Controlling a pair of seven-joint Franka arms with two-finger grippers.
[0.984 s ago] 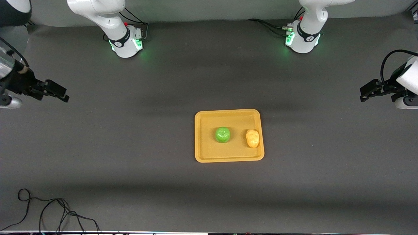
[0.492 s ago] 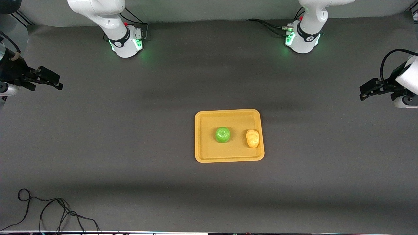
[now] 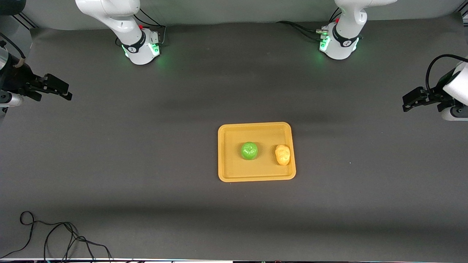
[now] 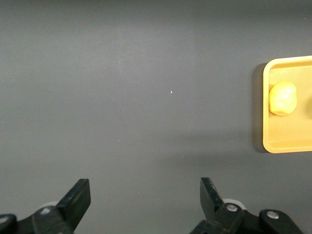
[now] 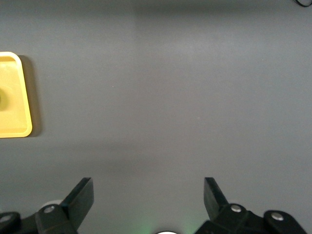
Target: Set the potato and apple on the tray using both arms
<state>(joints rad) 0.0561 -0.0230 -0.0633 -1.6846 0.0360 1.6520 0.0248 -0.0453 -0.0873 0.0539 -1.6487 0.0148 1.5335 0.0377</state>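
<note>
The yellow-orange tray (image 3: 226, 171) lies mid-table. The green apple (image 3: 249, 150) sits on it near the middle. The yellow-orange potato (image 3: 282, 154) sits on it by the rim toward the left arm's end. The left wrist view shows the potato (image 4: 282, 98) and part of the tray (image 4: 287, 145). The right wrist view shows one end of the tray (image 5: 14, 127). My left gripper (image 3: 409, 103) is open and empty, up over the left arm's end of the table. My right gripper (image 3: 60, 89) is open and empty, over the right arm's end.
A dark mat (image 3: 146, 164) covers the table. A loose black cable (image 3: 58, 237) lies at the near corner toward the right arm's end. The two arm bases (image 3: 140, 49) (image 3: 338, 45) stand along the edge farthest from the front camera.
My right gripper has drawn back toward the right arm's end of the table and away from the front camera. My left gripper has barely moved. The apple and potato lie still.
</note>
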